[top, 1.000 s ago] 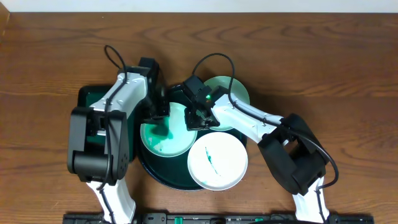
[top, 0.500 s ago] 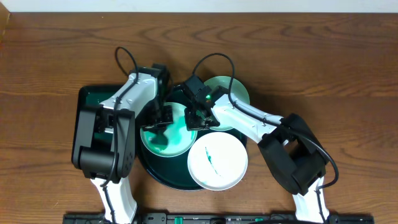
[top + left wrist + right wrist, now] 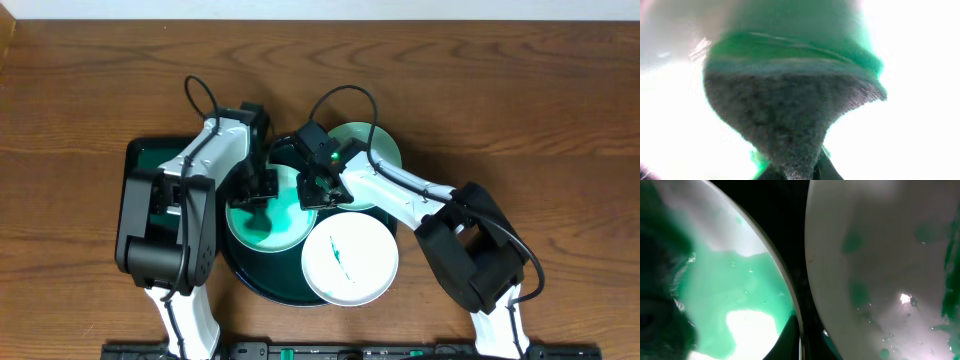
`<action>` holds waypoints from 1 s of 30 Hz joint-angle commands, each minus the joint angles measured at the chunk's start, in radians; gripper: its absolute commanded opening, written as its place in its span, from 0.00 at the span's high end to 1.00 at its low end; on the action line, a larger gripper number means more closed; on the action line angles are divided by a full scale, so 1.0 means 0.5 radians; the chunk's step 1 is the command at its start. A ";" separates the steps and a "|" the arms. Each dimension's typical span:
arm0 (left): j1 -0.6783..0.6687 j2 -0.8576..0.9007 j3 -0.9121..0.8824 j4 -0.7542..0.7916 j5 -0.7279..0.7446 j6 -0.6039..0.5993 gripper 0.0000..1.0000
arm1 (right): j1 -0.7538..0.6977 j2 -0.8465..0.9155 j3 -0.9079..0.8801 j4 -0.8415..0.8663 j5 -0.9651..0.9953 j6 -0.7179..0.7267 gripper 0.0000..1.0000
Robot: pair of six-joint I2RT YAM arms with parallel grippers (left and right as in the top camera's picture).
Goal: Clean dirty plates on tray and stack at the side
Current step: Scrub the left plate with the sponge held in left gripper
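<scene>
We see the tray in the middle of the tabletop, with all three plates on it. The left plate carries a wide teal smear. The front plate is white with a thin teal streak. The back plate is partly hidden by the right arm.

The left pincer hangs over the left plate's middle, clamped tight on a grey sponge that is green along its top. The sponge presses on the wet plate.

The right pincer sits at the left plate's right rim. In the wrist view the rim runs down between its closed fingertips, so it seems to pinch that plate.

A rectangular tray lies under the left arm.
</scene>
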 commanded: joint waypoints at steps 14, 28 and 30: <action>-0.079 0.107 -0.043 0.310 -0.858 -0.726 0.93 | -0.014 0.049 0.003 0.004 0.026 -0.017 0.99; -0.091 0.106 -0.040 0.174 0.397 0.137 0.93 | -0.014 0.049 0.003 -0.002 -0.001 -0.018 0.99; -0.085 0.090 -0.027 0.189 0.424 0.166 0.93 | -0.014 0.049 0.003 0.002 -0.059 -0.055 0.99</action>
